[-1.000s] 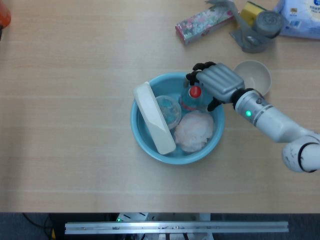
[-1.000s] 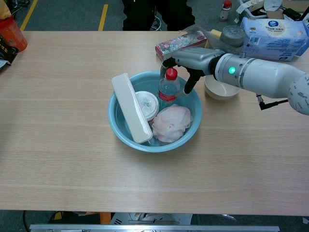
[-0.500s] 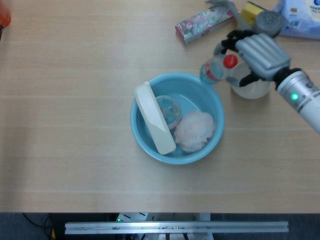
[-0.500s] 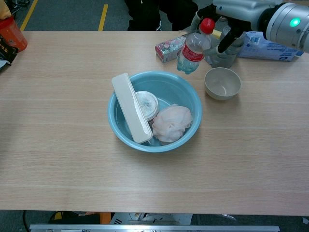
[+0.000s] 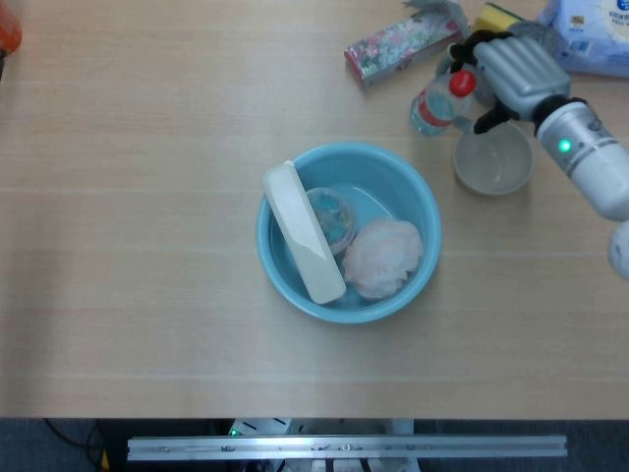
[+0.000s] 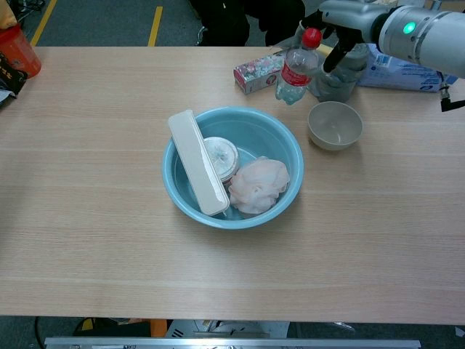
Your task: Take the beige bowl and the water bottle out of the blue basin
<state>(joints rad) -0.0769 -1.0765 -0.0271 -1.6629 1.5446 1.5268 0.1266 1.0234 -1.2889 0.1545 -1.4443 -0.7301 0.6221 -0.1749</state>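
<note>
My right hand (image 5: 511, 69) (image 6: 341, 18) grips the clear water bottle (image 5: 439, 101) (image 6: 296, 69) by its red-capped top, holding it tilted just over the table behind the basin's right rim. The blue basin (image 5: 423, 211) (image 6: 176, 187) sits at the table's middle. The beige bowl (image 5: 494, 163) (image 6: 334, 125) stands on the table to the right of the basin, below my right hand. My left hand is in neither view.
Inside the basin lie a white oblong box (image 5: 301, 245), a round lidded cup (image 5: 330, 214) and a pink crumpled cloth (image 5: 382, 258). Behind the bottle are a floral box (image 5: 398, 46), a grey tape roll (image 5: 526, 44) and a tissue pack (image 5: 595, 34).
My right hand lifted the bottle out of the basin, carried it back and to the right, and now holds it close to the floral box.
</note>
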